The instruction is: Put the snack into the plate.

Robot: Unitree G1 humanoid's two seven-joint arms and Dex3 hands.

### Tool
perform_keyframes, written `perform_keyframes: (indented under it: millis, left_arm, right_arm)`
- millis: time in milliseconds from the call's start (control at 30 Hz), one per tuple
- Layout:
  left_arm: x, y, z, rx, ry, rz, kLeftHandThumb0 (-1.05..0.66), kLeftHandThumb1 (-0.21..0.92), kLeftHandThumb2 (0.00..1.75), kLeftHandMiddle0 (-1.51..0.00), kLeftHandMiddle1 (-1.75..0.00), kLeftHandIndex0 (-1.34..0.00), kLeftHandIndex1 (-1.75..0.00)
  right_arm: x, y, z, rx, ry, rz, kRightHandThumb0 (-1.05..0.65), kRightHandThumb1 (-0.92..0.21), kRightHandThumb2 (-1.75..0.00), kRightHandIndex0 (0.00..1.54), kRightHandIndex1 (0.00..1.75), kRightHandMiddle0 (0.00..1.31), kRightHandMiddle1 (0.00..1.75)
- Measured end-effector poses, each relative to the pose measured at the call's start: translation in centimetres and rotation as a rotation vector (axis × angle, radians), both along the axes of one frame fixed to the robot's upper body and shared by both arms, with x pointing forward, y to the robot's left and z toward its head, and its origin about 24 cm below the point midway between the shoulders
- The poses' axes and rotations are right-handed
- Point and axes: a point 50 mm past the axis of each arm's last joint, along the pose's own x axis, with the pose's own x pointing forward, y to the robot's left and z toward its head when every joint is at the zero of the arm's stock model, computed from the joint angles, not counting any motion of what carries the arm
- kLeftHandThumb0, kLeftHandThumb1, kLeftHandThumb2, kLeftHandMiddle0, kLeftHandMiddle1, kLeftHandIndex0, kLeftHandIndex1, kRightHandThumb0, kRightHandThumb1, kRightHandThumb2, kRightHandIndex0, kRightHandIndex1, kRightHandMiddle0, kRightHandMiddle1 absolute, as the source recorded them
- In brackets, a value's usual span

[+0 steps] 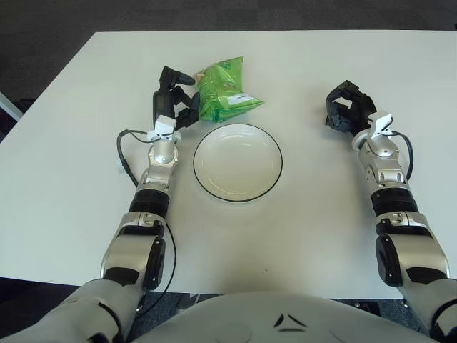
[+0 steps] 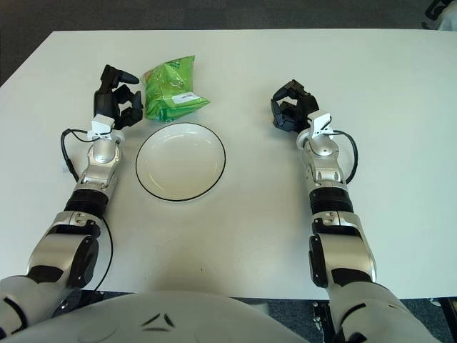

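Note:
A green snack bag point(image 1: 225, 91) lies on the white table just beyond the plate's far left rim. The white plate point(image 1: 238, 187) with a thin black rim sits in the middle and holds nothing. My left hand point(image 1: 178, 96) is raised just left of the bag, fingers curled toward it, close to the bag's left edge; whether they touch it I cannot tell. My right hand point(image 1: 348, 107) shows to the right of the plate, fingers curled, holding nothing.
A black cable point(image 1: 126, 158) loops beside my left forearm. The white table point(image 1: 300, 229) spreads wide around the plate, with dark floor past its far and left edges.

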Motion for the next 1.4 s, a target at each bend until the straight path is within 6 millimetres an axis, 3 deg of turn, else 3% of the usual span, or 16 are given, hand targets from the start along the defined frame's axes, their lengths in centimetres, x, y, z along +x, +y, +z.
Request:
perform_keyframes:
  millis: [167,300,400,500,633,667,700,733,767,800,867,967,1067,1400]
  left_arm:
    - [0.0,0.1,0.1,-0.018,-0.032,0.003,-0.36,0.9,0.34,-0.82,-1.75,-0.43,-1.52]
    - [-0.1,0.2,0.3,-0.033,-0.065,0.013,-0.35,0.92,0.35,-0.62,-1.69,-0.38,-1.55]
    - [-0.2,0.1,0.5,-0.039,-0.107,0.028,-0.12,0.92,0.35,-0.44,-1.56,-0.36,-1.51]
    - [-0.3,-0.1,0.8,-0.031,-0.156,0.039,-0.04,0.92,0.37,-0.36,-1.55,-0.32,-1.52]
    - [-0.4,-0.2,0.9,-0.01,-0.203,0.099,-0.01,0.92,0.43,-0.35,-1.55,-0.15,-1.62]
    - [-0.4,-0.3,1.0,-0.002,-0.213,0.118,-0.08,0.92,0.45,-0.31,-1.42,-0.15,-1.65]
    - [-0.4,-0.4,1.0,0.008,-0.223,0.141,-0.17,0.92,0.45,-0.29,-1.15,-0.18,-1.66]
    - [-0.4,-0.4,0.9,0.021,-0.23,0.159,-0.32,0.92,0.46,-0.27,-0.62,-0.23,-1.68]
    - [-0.4,-0.4,0.9,0.026,-0.232,0.168,-0.32,0.92,0.46,-0.27,-0.62,-0.23,-1.68]
    - [-0.4,-0.6,0.7,0.081,-0.244,0.207,-0.37,0.92,0.42,-0.25,-0.54,-0.2,-1.51]
    - [-0.5,-0.8,0.4,0.144,-0.258,0.241,-0.5,0.92,0.29,-0.21,-0.25,-0.18,-0.87]
    - [-0.5,-0.7,-0.1,0.267,-0.275,0.282,-0.57,0.92,0.22,-0.19,-0.09,-0.2,-0.5]
    - [-0.5,-0.6,-0.3,0.359,-0.293,0.302,-0.61,0.92,0.2,-0.17,-0.03,-0.19,-0.35]
    - [-0.2,0.6,-0.1,0.53,-0.335,0.401,-0.68,0.92,0.21,-0.11,0.0,-0.15,-0.2]
  right_arm:
    - [0.0,0.0,-0.1,0.0,0.005,0.005,-0.4,-0.62,-0.91,0.84,1.75,0.39,1.75]
    - [0.0,0.0,-0.2,-0.001,0.007,0.005,-0.4,-0.62,-0.91,0.84,1.75,0.39,1.75]
    - [0.0,0.0,-0.2,-0.001,0.01,0.003,-0.4,-0.62,-0.91,0.84,1.75,0.39,1.75]
    - [0.0,-0.1,-0.3,-0.001,0.012,0.003,-0.4,-0.62,-0.91,0.84,1.75,0.39,1.75]
    - [0.0,0.0,-0.3,-0.001,0.012,0.008,-0.4,-0.62,-0.91,0.84,1.75,0.39,1.75]
    - [0.0,0.0,-0.3,-0.001,0.011,0.01,-0.4,-0.62,-0.91,0.84,1.75,0.39,1.75]
    - [0.0,0.0,-0.3,-0.001,0.01,0.012,-0.4,-0.62,-0.91,0.84,1.75,0.39,1.75]
    - [0.0,0.1,-0.3,-0.001,0.01,0.014,-0.4,-0.62,-0.91,0.84,1.75,0.39,1.75]
    - [0.0,0.1,-0.3,-0.001,0.009,0.015,-0.4,-0.62,-0.91,0.84,1.75,0.39,1.75]
    - [0.0,0.2,-0.3,-0.002,0.005,0.026,-0.4,-0.62,-0.91,0.84,1.75,0.39,1.75]
    - [0.0,0.3,-0.3,-0.003,0.007,0.031,-0.4,-0.62,-0.91,0.84,1.75,0.39,1.75]
    - [0.0,0.4,-0.2,-0.004,0.004,0.044,-0.4,-0.62,-0.91,0.84,1.75,0.39,1.75]
    - [0.0,0.5,-0.2,-0.004,0.001,0.049,-0.4,-0.62,-0.91,0.84,1.75,0.39,1.75]
    - [0.1,0.4,0.0,-0.008,-0.011,0.05,-0.4,-0.62,-0.91,0.83,1.75,0.39,1.75]
